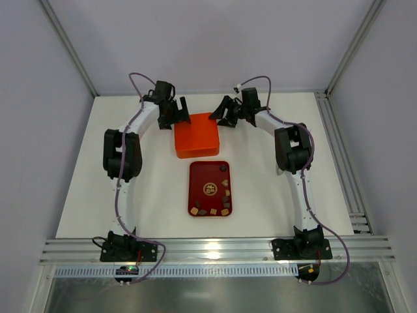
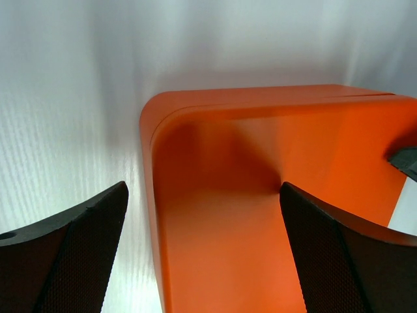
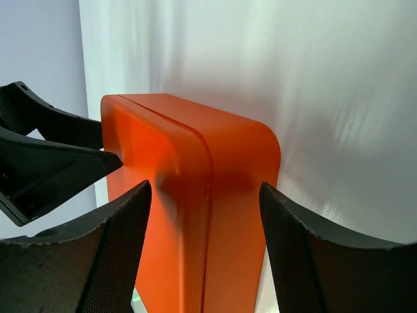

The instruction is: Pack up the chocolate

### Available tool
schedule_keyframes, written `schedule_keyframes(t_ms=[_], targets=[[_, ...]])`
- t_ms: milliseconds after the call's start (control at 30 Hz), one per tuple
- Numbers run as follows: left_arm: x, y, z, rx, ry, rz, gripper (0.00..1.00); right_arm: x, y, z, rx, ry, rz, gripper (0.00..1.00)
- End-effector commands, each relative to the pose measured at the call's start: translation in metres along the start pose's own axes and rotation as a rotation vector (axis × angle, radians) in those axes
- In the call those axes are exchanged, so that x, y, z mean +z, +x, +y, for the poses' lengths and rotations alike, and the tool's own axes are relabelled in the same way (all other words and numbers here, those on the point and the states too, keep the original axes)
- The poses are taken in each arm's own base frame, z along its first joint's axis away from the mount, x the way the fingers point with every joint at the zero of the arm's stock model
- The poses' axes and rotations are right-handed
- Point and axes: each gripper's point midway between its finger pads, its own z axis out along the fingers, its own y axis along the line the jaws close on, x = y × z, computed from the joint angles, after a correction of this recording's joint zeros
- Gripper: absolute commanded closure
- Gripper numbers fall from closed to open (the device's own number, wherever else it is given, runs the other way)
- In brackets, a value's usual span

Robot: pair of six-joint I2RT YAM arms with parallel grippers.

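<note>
A glossy orange plastic box lid with rounded corners (image 1: 195,135) is seen lying on the white table (image 1: 78,195), flanked at its far corners by both grippers. The left gripper (image 1: 176,109) is placed over the lid's far left corner; the right gripper (image 1: 225,111) is placed at the far right corner.

Nearer the arm bases than both grippers, just beside the lid's near edge, a dark red rectangular tray (image 1: 210,189) is laid flat. Small brown chocolate pieces (image 1: 225,191) are scattered in it, mostly along its near and right sides, with a round gold-patterned piece (image 1: 210,190) at centre.

Left wrist view: fingers (image 2: 71,254) are spread wide, the lid's corner (image 2: 215,195) lying between and ahead of them; no contact is shown. Right wrist view: fingers (image 3: 104,254) are likewise spread, straddling the lid's side (image 3: 195,195); touching cannot be confirmed. Nothing is held by either.

Judgement: the lid is being addressed by both arms, either for a two-sided grasp or following a release; which cannot be settled. If grasped, both sides should be pinched evenly on the rim, the lid kept level, and the slick plastic watched for slipping.
</note>
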Motion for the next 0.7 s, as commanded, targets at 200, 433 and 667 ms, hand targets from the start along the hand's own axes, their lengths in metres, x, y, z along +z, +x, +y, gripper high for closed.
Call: schedule_keyframes(t_ms=[200,433,667], targets=[[0.017,-0.01,0.009,-0.032,-0.053,-0.047,0.06,0.002,-0.016,-0.007,-0.037,0.082,-0.053,0.33],[0.031,0.01,0.027,-0.05,-0.135,0.031,0.08,0.009,-0.012,-0.019,-0.023,0.166,-0.056,0.36],[0.034,0.025,0.045,-0.023,-0.218,0.095,0.08,0.017,-0.009,-0.023,-0.017,0.251,-0.069,0.42]])
